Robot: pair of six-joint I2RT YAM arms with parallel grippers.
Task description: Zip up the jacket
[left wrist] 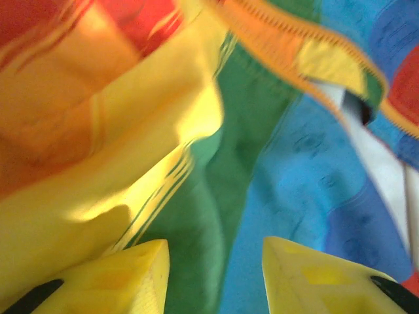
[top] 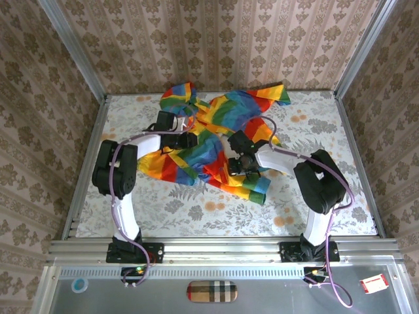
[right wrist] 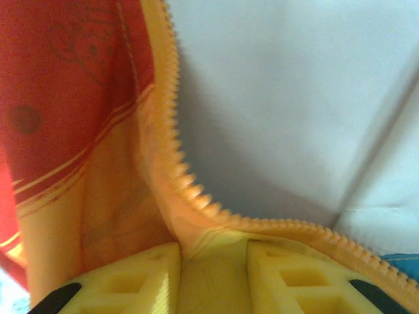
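You have the jacket [top: 216,140] crumpled mid-desk [top: 196,206], front unzipped. Your left gripper [left wrist: 216,271]: jaws spread over green-blue fabric. Your right gripper [right wrist: 213,261]: jaws opening beside the orange zipper [right wrist: 171,140] edge.

Crumpled jacket [top: 222,114] (broad rainbow stripes) on the floral-patterned table [top: 196,204]

The left arm [top: 126,219] and right arm [top: 318,229] have white links, bulky black joints and lilac cables [top: 335,284]; the fingers [left wrist: 124,278] are yellow, apparently black-trimmed.
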